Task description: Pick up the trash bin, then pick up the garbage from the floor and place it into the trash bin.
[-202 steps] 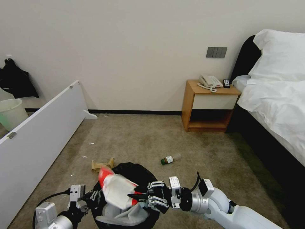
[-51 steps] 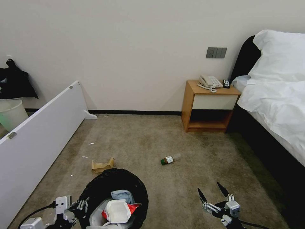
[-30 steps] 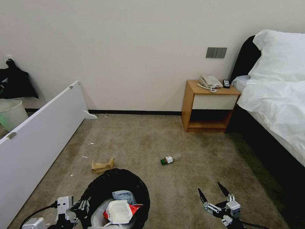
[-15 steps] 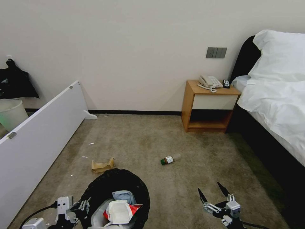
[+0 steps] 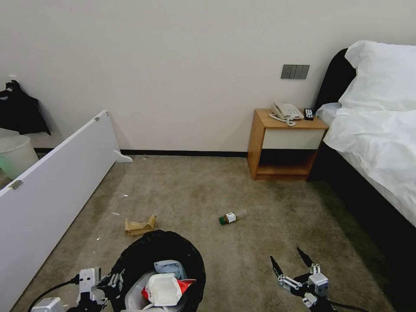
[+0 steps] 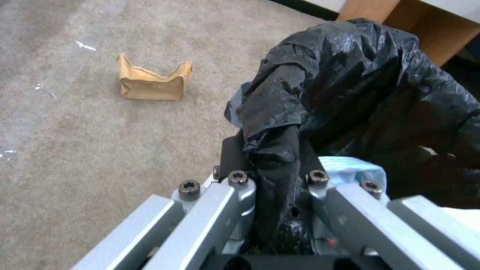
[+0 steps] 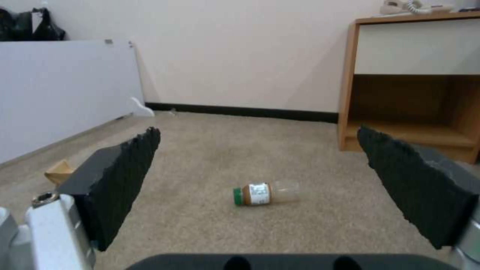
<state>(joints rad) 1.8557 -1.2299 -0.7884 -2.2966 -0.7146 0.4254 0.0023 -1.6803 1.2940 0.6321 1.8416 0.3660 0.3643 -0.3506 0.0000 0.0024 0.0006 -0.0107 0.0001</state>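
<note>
On the carpet between the robot and the nightstand point(image 5: 284, 145) lies the small green-capped bottle point(image 5: 232, 216), on its side, well apart from everything else. The right gripper point(image 5: 289, 263) hovers low on the robot's right, jaws spread wide and empty, and from its wrist view the bottle sits framed between them, some way ahead. Over on the left, the left gripper point(image 6: 272, 187) is pinched tight on the crinkled black liner at the rim of the trash bin point(image 5: 143, 249), which already holds white and red litter. The bottle looks light, rigid and smooth, likely to roll; a grip across its labelled middle seems safest. Its label carries print too small to read. The torn brown paper bag point(image 5: 139, 225) sits just beyond the bin, soft and crushable.
</note>
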